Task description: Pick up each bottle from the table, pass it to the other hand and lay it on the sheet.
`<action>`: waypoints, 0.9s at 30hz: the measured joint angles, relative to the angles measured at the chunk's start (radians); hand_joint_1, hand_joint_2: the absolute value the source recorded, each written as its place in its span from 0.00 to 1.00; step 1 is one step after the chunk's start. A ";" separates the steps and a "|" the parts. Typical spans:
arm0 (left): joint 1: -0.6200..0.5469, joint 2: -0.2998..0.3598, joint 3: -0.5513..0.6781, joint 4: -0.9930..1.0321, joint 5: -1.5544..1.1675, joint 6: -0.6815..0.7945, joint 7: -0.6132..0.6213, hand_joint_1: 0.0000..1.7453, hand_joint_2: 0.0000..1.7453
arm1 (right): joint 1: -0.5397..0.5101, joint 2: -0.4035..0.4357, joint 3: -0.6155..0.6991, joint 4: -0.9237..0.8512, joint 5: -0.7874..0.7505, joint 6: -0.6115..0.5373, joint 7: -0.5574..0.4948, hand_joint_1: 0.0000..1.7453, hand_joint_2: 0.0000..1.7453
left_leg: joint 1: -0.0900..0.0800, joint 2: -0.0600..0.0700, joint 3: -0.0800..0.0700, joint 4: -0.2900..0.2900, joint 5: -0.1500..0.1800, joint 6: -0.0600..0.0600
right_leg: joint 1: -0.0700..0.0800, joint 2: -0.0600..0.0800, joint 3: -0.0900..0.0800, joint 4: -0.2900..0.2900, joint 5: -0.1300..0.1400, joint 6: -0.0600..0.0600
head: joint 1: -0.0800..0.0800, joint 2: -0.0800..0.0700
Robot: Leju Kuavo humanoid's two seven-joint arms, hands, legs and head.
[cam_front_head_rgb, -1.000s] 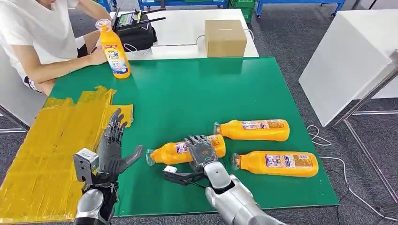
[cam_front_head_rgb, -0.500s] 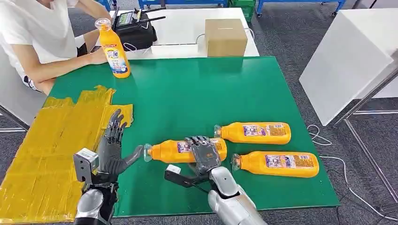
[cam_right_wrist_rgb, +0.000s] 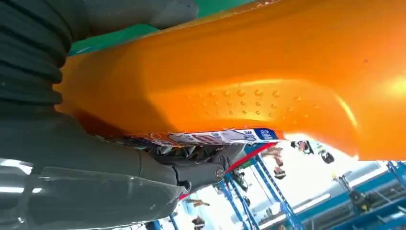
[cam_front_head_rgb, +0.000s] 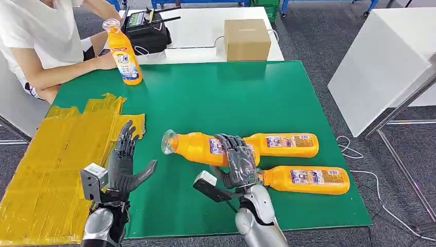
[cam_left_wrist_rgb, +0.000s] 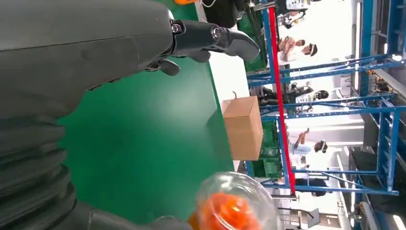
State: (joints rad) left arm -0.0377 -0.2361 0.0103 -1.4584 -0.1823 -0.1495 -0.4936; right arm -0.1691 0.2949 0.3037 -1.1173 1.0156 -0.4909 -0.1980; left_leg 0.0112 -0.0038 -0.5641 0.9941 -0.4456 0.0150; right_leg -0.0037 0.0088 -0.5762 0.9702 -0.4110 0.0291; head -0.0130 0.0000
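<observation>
The right hand [cam_front_head_rgb: 238, 162] grips an orange bottle [cam_front_head_rgb: 198, 147] around its middle and holds it above the green table [cam_front_head_rgb: 216, 103], its clear cap pointing toward the left hand [cam_front_head_rgb: 123, 162], which waits with fingers spread and nothing in it at the edge of the yellow sheet [cam_front_head_rgb: 51, 159]. Two more orange bottles lie on the table to the right, one [cam_front_head_rgb: 288, 144] just behind the right hand and one [cam_front_head_rgb: 306, 179] nearer the front edge. A fourth bottle [cam_front_head_rgb: 122, 53] stands upright at the far left corner, beside a seated person's arm [cam_front_head_rgb: 67, 72].
</observation>
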 measured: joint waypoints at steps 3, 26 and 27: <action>0.000 -0.001 0.000 0.000 0.003 0.005 -0.001 0.00 1.00 | 0.014 0.000 -0.008 -0.029 -0.047 -0.011 -0.045 1.00 1.00 | 0.000 0.000 0.000 0.000 0.000 0.000 | 0.000 0.000 0.000 0.000 0.000 0.000 | 0.000 0.000; -0.229 0.023 -0.270 0.218 -0.042 -0.125 0.059 0.00 1.00 | -0.074 0.031 -0.206 -0.071 -0.687 0.404 -0.347 1.00 1.00 | 0.000 0.000 -0.002 0.000 0.001 0.001 | 0.000 0.000 -0.002 0.000 0.001 0.001 | 0.000 0.000; -0.244 0.023 -0.283 0.234 -0.037 -0.129 0.060 0.00 1.00 | -0.089 0.031 -0.207 -0.050 -0.675 0.405 -0.347 1.00 1.00 | 0.000 0.000 -0.002 0.000 0.001 0.001 | 0.000 0.000 -0.002 0.000 0.001 0.001 | 0.000 0.000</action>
State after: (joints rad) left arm -0.2820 -0.2132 -0.2728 -1.2245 -0.2193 -0.2789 -0.4337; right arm -0.2580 0.3258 0.0969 -1.1668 0.3407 -0.0862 -0.5451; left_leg 0.0112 -0.0041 -0.5666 0.9945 -0.4446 0.0160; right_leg -0.0040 0.0086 -0.5781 0.9705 -0.4098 0.0305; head -0.0130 0.0000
